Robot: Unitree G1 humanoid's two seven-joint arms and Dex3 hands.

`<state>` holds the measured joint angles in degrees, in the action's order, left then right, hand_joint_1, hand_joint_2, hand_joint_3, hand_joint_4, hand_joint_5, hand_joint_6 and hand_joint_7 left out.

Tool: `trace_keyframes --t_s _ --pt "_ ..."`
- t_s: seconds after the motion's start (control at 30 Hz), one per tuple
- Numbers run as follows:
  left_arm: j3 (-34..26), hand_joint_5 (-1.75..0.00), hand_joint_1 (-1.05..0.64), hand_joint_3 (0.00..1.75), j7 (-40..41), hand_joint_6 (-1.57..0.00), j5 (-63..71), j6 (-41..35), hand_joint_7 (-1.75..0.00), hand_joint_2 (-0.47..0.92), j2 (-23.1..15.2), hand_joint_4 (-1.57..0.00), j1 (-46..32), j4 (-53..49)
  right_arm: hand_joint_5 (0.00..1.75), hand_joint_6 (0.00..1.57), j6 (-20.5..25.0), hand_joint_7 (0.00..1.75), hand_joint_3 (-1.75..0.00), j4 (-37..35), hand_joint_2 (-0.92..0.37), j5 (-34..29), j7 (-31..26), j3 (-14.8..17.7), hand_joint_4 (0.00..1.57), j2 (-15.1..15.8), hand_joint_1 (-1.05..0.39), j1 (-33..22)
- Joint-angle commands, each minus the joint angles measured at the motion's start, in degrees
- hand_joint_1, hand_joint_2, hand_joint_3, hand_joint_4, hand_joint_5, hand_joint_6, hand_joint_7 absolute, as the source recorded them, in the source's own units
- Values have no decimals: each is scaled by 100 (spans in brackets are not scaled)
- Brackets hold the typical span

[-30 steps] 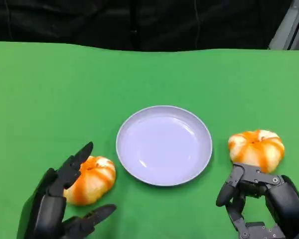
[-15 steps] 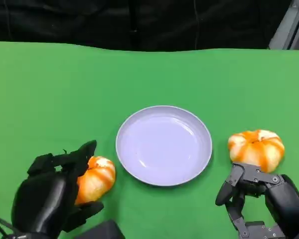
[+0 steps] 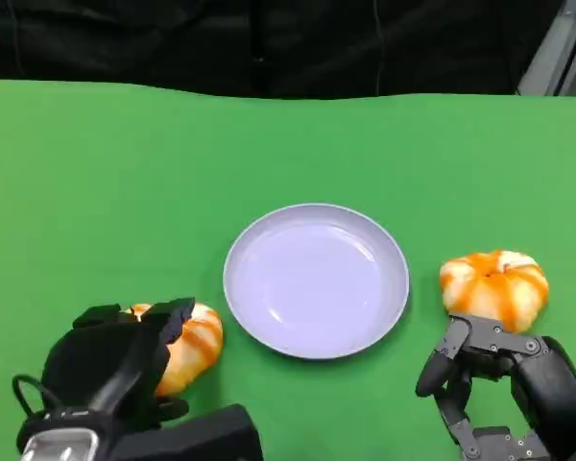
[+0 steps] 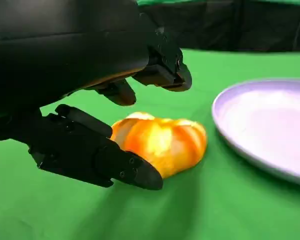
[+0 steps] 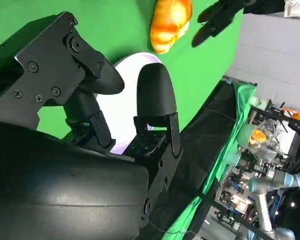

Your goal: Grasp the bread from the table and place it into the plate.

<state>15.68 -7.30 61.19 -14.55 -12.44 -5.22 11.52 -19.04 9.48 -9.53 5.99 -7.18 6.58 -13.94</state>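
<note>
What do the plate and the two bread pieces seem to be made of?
The plate looks like smooth pale lilac plastic or melamine, with a soft sheen; ceramic is possible. The left bread and the right bread look glossy, orange and cream, perhaps foam or plastic replicas, though real glazed bread cannot be excluded.

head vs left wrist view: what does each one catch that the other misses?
Head view alone: the second bread right of the plate, with the right robot hand near it, holding nothing.

Left wrist view alone: the left robot hand's fingers open around the left bread, with a gap visible; no grip yet.

Shared: left bread, plate, left robot hand, green table.
</note>
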Motion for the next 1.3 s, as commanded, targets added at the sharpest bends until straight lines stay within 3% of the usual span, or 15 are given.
trace_keyframes --t_s 0.03,0.3,0.4,0.43,0.47,0.5,0.57,0.63,0.67,0.7,0.77,0.83,1.03,1.3 --pt "164 -37 -49 0 40 -44 100 -116 -1 89 -168 -37 286 -467 165 79 -98 134 -135 -27 -33 -22 -39 38 90 65 0 5" --pt "353 -32 -45 1 436 -46 -122 -30 -1 92 -247 -44 821 -1617 164 80 -66 134 -136 -11 -32 -64 -82 29 91 28 -1 -15" --pt "308 -39 -38 0 932 -60 -409 335 -7 91 -304 -61 858 -1844 163 80 -46 133 -136 10 -32 -65 -83 23 91 17 -1 -26" --pt "284 -72 -32 0 1080 -80 -517 449 -8 88 -316 -70 854 -1881 163 80 -46 133 -136 11 -32 -65 -82 22 91 18 -1 -26" --pt "241 -89 -29 0 1224 -87 -657 618 -7 87 -353 -71 837 -1870 164 80 -27 133 -136 22 -32 -77 -85 20 91 17 -1 -26" --pt "217 -121 -25 1 1325 -104 -759 735 -11 88 -386 -78 828 -1865 164 80 -13 133 -136 31 -32 -87 -88 18 92 15 -1 -25" --pt "168 -161 -22 1 1614 -124 -941 1051 -18 89 -479 -88 784 -1803 165 80 4 134 -136 33 -32 -106 -99 15 92 9 -1 -19" --pt "160 -172 -22 2 1760 -131 -1035 1195 -22 90 -531 -92 767 -1790 165 80 5 134 -136 29 -32 -110 -103 14 92 7 0 -16" --pt "139 -173 -21 5 1844 -132 -1058 1252 -26 91 -550 -93 705 -1659 165 80 17 134 -136 29 -32 -112 -104 13 92 6 -1 -15" --pt "115 -174 -21 21 1901 -120 -1080 1301 -54 85 -567 -92 641 -1525 165 80 26 134 -136 32 -32 -128 -109 13 92 8 -1 -15" --pt "80 -174 -21 86 1954 -96 -1099 1342 -108 59 -603 -89 520 -1268 167 80 27 134 -135 26 -32 -162 -125 10 92 10 -1 -12" --pt "45 -175 -21 110 1956 -87 -1113 1354 -130 50 -636 -87 412 -1048 167 80 -3 134 -135 2 -32 -154 -130 8 92 13 -1 -4" --pt "-90 -175 -19 121 2137 -83 -1104 1464 -140 45 -666 -87 195 -635 165 80 -20 134 -136 -14 -31 -122 -118 17 91 29 -1 8" --pt "-178 -175 -19 113 2348 -78 -829 1465 -151 41 -759 -87 126 -330 163 80 -54 133 -137 -40 -32 -41 -85 21 91 32 1 15"
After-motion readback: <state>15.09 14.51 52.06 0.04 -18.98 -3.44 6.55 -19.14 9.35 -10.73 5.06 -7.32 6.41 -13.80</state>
